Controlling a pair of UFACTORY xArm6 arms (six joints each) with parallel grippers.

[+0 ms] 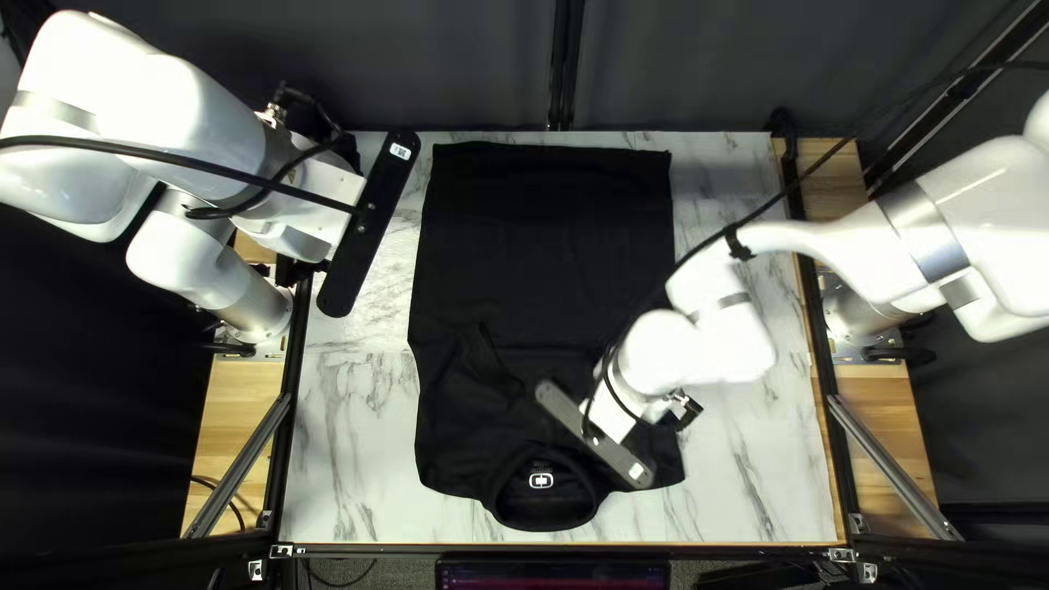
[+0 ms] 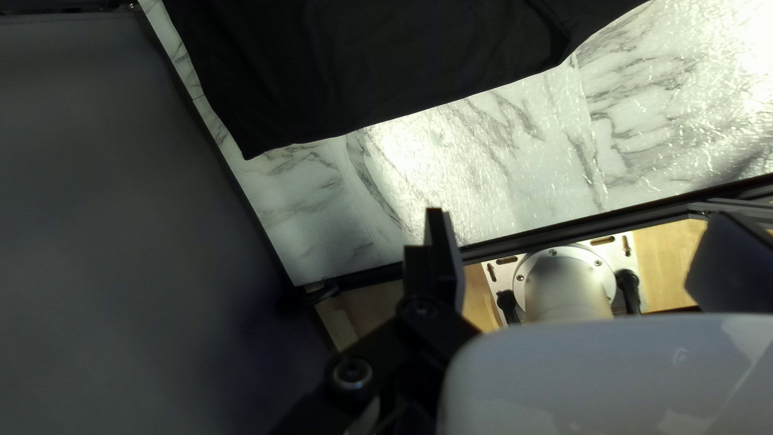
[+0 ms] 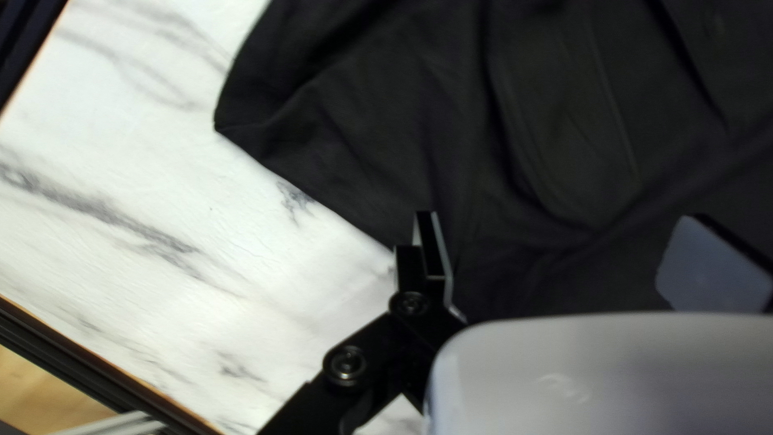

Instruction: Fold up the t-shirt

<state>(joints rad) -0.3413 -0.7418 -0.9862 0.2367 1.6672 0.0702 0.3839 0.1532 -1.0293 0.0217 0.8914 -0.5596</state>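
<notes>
Marble-patterned desk [image 1: 350, 437] under the black T-shirt [image 1: 546, 240], which lies along its middle, collar [image 1: 546, 523] near and hem far, matt and smooth at the far end but creased toward the shoulders, with a small pale mark [image 1: 541, 481] inside the collar. Light, limp cloth, I judge, not fragile but quick to sag, so best pinched through its layers at shoulder edge or hem corner. Both the left gripper [image 2: 580, 234] and right gripper [image 3: 560, 234] stand wide, holding nothing.
</notes>
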